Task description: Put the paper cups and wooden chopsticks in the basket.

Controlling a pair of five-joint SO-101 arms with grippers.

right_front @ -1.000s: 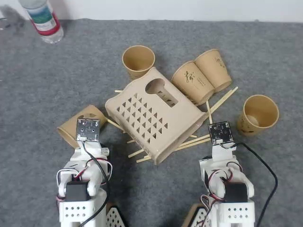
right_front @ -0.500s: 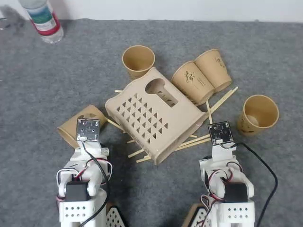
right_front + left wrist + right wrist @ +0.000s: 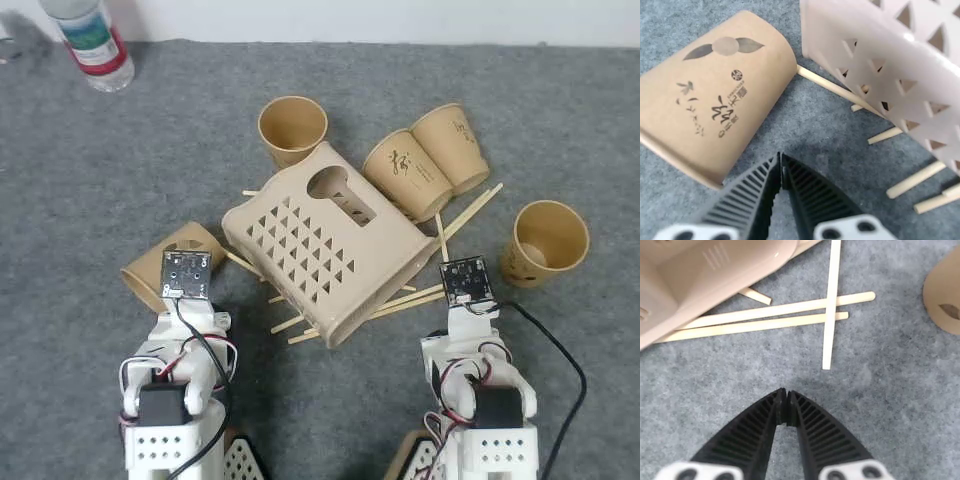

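While the basket [image 3: 325, 245] lies tipped over in the middle of the grey carpet [image 3: 560, 100], wooden chopsticks [image 3: 405, 300] poke out from under it. One paper cup [image 3: 292, 128] stands just behind it, two cups [image 3: 408, 175] lie side by side near it, another cup [image 3: 545, 243] stands off to the right, and a lying cup [image 3: 715, 95] is by the left gripper [image 3: 780, 159], which is closed on nothing. The right gripper [image 3: 786, 394] is closed too, near the chopsticks. A water bottle [image 3: 90, 35] stands far back by the white wall [image 3: 400, 20]

Overhead plus wrist close-ups; basket [image 3: 385, 240] shared
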